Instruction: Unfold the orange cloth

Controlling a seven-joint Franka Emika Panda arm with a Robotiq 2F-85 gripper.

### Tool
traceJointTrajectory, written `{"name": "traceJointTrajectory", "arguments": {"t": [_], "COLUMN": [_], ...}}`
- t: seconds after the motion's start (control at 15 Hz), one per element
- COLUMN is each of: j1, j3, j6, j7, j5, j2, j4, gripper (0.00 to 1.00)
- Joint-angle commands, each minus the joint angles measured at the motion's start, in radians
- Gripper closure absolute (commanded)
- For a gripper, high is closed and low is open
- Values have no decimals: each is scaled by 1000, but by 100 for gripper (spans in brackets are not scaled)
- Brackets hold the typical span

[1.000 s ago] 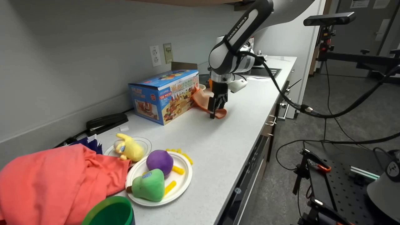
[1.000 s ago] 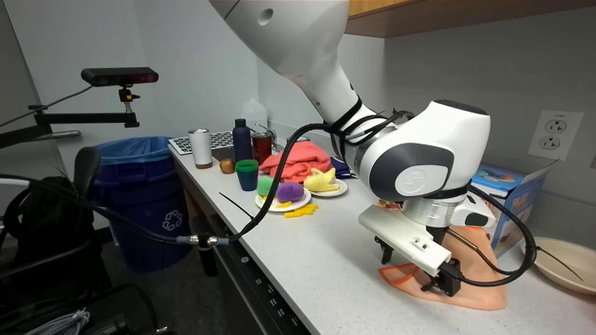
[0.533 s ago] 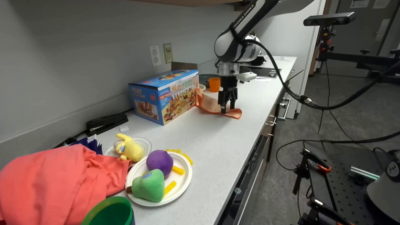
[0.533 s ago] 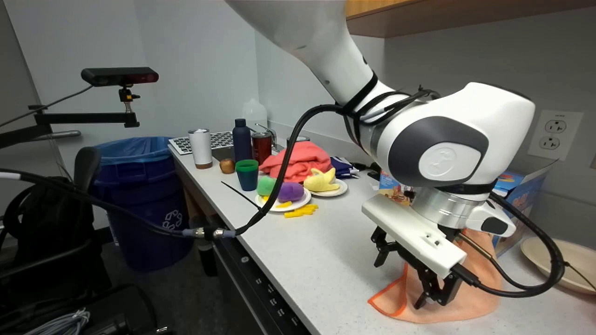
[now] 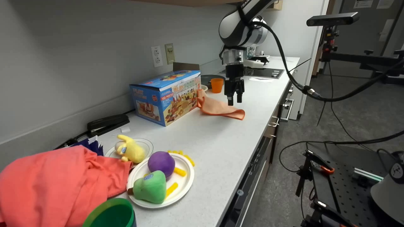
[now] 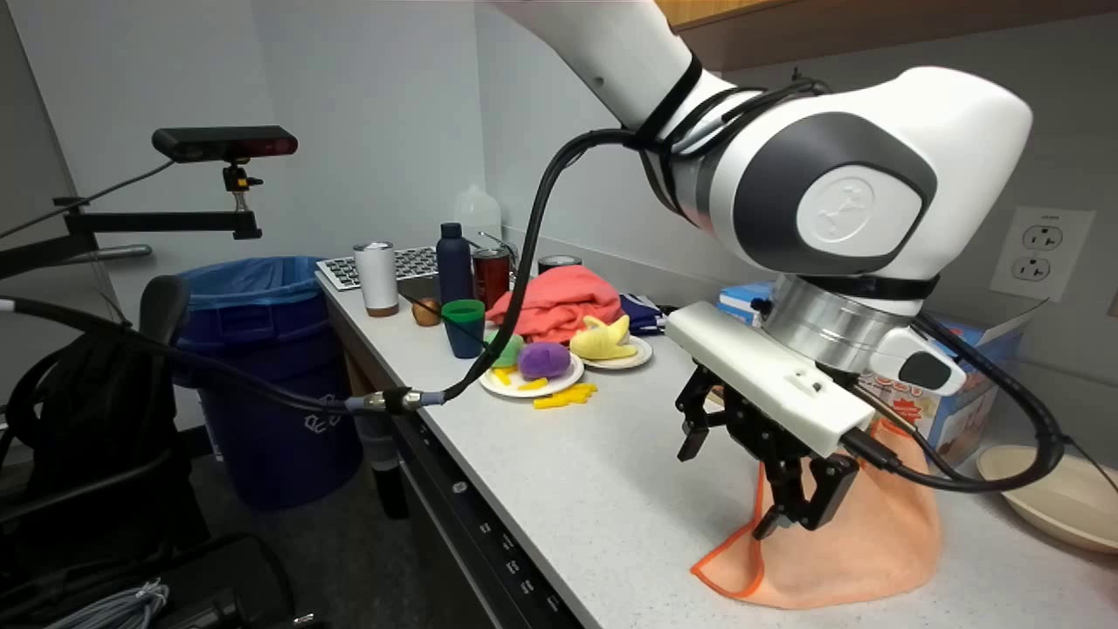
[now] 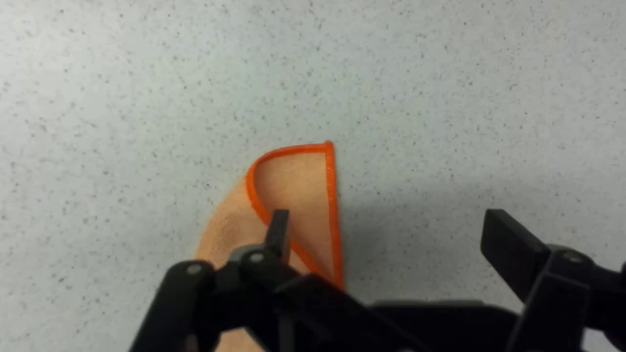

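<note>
The orange cloth (image 5: 217, 107) lies on the counter beside the blue box. Its far end leans up against the box side. In an exterior view its near part (image 6: 856, 559) lies flat, with one bright-edged corner folded over. The folded corner (image 7: 303, 186) also shows in the wrist view, partly hidden by a finger. My gripper (image 5: 235, 101) is open and empty above the cloth in both exterior views, including from the robot's nearer side (image 6: 725, 491). In the wrist view the gripper (image 7: 386, 215) has its left finger over the cloth fold and its right finger over bare counter.
The blue play-food box (image 5: 165, 96) stands against the wall. An orange cup (image 5: 216, 85) and a tan bowl (image 6: 1052, 498) stand near the cloth. A plate (image 5: 184, 186) with plush toys and a coral cloth (image 5: 60, 186) lie farther along. A cabinet (image 6: 873, 35) hangs overhead.
The cloth's free end has shifted toward the counter's front edge. My gripper moved the same way, then rose off the cloth, leaving it on the counter.
</note>
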Motion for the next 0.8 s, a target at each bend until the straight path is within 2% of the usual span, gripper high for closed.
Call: {"name": "traceJointTrajectory", "arguments": {"t": [0.0,0.4,0.73], "j1": [18,33,-7], "j3": [1,21,56], "j6": [74,378,510], "j7": [-68,-90,-89], "j5": [45,39,38], "j2": [-26,110,225], "j4": [-13,10,68], "gripper": [0,0,0]}}
